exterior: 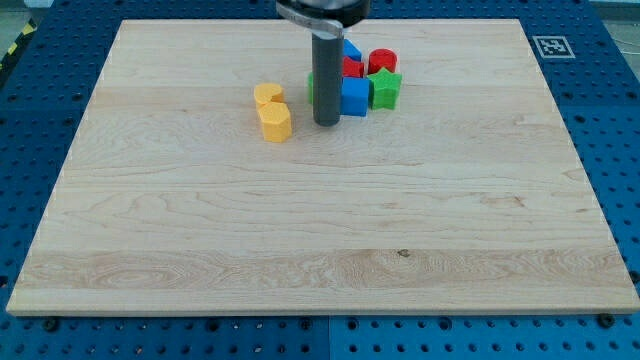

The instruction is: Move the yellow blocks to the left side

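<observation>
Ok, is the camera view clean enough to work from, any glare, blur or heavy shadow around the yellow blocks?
Camera view: even light, no glare on the board; the two yellow blocks are sharp with only faint shadows; my tip sits just to their right, its rod hiding part of the cluster behind; the rod's top is cropped.

Lab: blue perforated bench (60, 40), fiducial marker (553, 46)

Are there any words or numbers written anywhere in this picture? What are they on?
No words or numbers can be read anywhere.
The only sign is a black-and-white square marker on the blue bench beside the wooden board at the view's top right corner; it is a pattern, not letters.
The yellow blocks, the other coloured blocks and my tip carry no writing.
</observation>
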Robot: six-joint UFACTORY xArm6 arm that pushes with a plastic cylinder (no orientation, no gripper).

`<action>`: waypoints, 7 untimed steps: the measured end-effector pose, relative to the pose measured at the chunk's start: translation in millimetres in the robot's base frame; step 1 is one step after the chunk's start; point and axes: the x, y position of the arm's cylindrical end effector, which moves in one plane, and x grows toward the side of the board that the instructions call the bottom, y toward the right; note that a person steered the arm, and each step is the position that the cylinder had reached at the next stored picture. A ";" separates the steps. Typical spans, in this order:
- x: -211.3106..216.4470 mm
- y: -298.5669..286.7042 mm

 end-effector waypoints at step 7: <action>17.8 -70.3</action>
